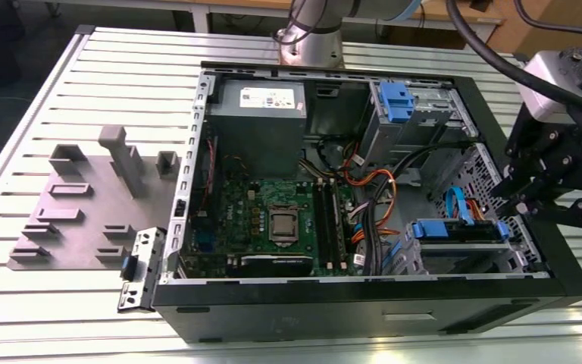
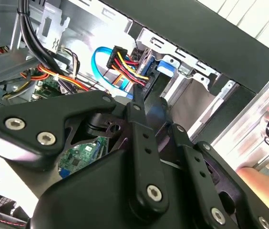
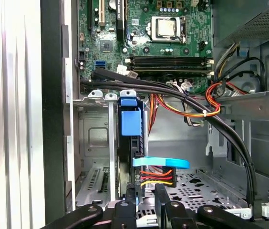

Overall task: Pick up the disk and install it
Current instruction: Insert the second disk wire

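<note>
1. Starting at the exterior view's left, we see a grey fixture plate [image 1: 89, 205] with upright blocks lying on the slatted table [image 1: 48, 318]. Just beside it, a small metal bracket [image 1: 139, 269] leans against the outer wall of the open computer case [image 1: 372, 307].
2. Inside the case, the green motherboard [image 1: 270, 220] lies on the floor with the grey power supply [image 1: 261, 102] above it. A bundle of orange, red and black cables [image 1: 367, 189] runs across towards the drive bays.
3. Further right, a blue plastic bracket [image 1: 397, 102] sits on the upper drive bay.
4. Below that, we find the disk [image 1: 451, 230] seated in the lower bay by the case's near wall, with its blue carrier rail facing up. In the first wrist view the disk [image 3: 129, 121] stands on edge between the bay's metal guides. A light-blue data cable [image 3: 160, 163] and a multicoloured power plug [image 3: 156, 177] meet its end.
5. At the exterior view's far right, the gripper [image 1: 559, 212] hangs over the case's edge, above and beside the lower bay and apart from the disk.
6. In both wrist views the gripper [image 3: 145, 193] [image 2: 151, 107] points down at the disk's cabled end. Its two black fingers [image 3: 160, 191] stand close together with a narrow gap between them, and we see nothing held there.
</note>
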`<state>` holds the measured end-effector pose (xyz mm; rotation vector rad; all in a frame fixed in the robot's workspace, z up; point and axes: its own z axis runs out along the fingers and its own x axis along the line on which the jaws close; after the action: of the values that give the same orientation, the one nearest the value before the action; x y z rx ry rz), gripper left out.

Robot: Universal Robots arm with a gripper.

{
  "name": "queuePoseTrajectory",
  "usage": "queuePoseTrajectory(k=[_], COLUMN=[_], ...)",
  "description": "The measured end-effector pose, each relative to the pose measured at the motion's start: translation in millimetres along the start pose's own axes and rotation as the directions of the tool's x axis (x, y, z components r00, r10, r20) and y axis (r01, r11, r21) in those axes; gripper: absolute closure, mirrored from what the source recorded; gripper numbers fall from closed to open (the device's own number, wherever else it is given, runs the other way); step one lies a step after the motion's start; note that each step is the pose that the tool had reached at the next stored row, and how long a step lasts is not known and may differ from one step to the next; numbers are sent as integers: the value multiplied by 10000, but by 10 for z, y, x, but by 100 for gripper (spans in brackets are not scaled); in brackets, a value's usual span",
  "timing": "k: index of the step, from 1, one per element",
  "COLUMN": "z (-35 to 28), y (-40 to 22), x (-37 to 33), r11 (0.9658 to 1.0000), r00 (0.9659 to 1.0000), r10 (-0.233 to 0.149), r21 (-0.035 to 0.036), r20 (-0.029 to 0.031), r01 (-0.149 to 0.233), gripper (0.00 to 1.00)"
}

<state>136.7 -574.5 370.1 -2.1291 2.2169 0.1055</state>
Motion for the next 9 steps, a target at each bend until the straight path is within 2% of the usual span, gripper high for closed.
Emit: queuePoseTrajectory(k=[9], z=[-7], y=[0], x=[-1], r11=[10000], r00=[10000], r10=[0], r21=[0], r20=[-3], r01=[0], gripper=[70])
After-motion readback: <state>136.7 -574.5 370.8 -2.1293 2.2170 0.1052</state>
